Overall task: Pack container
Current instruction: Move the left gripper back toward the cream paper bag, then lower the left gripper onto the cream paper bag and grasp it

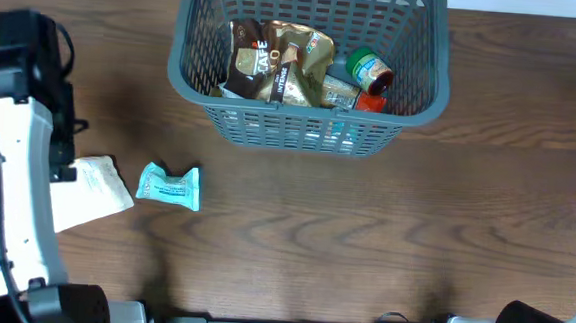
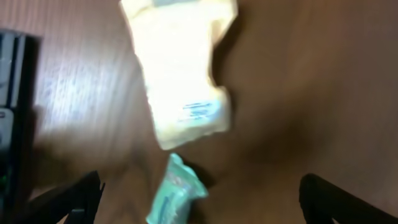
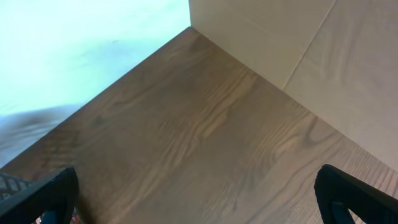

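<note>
I have the left claw [image 2: 200, 186] spread wide, its two dark fingers [image 2: 74, 199] at the lower corners of the left wrist view and nothing gripped between them. Under the gap between them lies a small crinkled teal plastic packet [image 2: 177, 190] on the brown wooden table [image 1: 365, 216]. Just beyond it, farther out from the claw, sits a larger flat cream-white packet [image 2: 180, 74] with a small printed label. From overhead the two packets lie just beside each other, close by my left arm [image 1: 10, 114].

The large dark grey rectangular plastic basket with lattice walls [image 1: 310, 131] stands well apart from the left claw, at the far edge of the table. Inside it I see a crumpled brown and gold foil coffee packet [image 1: 274, 60], a small jar with a green lid [image 1: 369, 68] lying on its side, and something red [image 1: 370, 101] next to the jar.

The right claw [image 3: 196, 180] is also spread open and holds nothing. Only bare wood lies beneath it, with a pale panel [image 3: 298, 43] ahead of it. It is well apart from the basket.
</note>
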